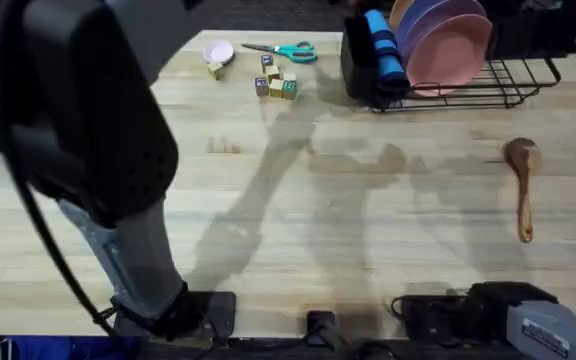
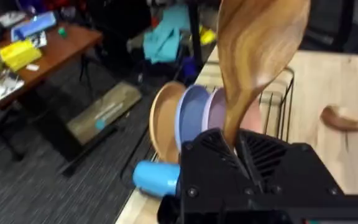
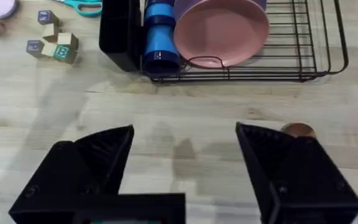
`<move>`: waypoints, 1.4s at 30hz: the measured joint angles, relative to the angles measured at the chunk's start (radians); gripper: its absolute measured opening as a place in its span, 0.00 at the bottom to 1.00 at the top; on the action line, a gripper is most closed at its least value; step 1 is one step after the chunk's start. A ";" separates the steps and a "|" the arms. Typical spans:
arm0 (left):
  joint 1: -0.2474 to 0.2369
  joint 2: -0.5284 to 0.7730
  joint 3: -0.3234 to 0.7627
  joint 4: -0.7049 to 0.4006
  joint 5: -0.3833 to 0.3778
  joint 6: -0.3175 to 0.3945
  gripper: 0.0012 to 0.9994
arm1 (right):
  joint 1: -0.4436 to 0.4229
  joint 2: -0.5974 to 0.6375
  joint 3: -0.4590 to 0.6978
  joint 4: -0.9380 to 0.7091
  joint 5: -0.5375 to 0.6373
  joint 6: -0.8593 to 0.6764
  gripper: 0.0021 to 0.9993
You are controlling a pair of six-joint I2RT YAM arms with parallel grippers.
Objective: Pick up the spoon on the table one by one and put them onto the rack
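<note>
A brown wooden spoon [image 2: 260,43] stands bowl-up in my left gripper [image 2: 236,146], which is shut on its handle. It hangs above the end of the black wire rack [image 2: 284,93]. My left arm [image 1: 78,110] looms large and dark under the overhead camera. A second spoon [image 1: 523,185] lies on the table [image 1: 318,220] at the right, in front of the rack [image 1: 498,90], bowl toward the rack. My right gripper [image 3: 185,134] is open over bare table, with that spoon's bowl [image 3: 297,129] just beyond one finger.
The rack holds pink, purple and tan plates [image 1: 448,40] and a blue cup [image 1: 383,50] beside its black caddy [image 1: 358,65]. Teal scissors [image 1: 283,50], wooden blocks [image 1: 276,82] and a small pale bowl [image 1: 218,52] lie at the back.
</note>
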 joint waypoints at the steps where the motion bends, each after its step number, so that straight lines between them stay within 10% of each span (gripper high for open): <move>1: -0.002 0.010 0.000 0.030 0.009 -0.021 0.04 | 0.000 0.000 0.000 0.000 0.000 0.000 1.00; 17: -0.004 0.168 0.000 0.105 0.140 -0.208 0.04 | 0.000 0.000 0.000 0.000 0.000 0.000 1.00; 42: -0.004 0.168 0.000 -0.289 0.085 -0.059 0.04 | 0.000 0.000 0.000 0.000 0.000 0.000 1.00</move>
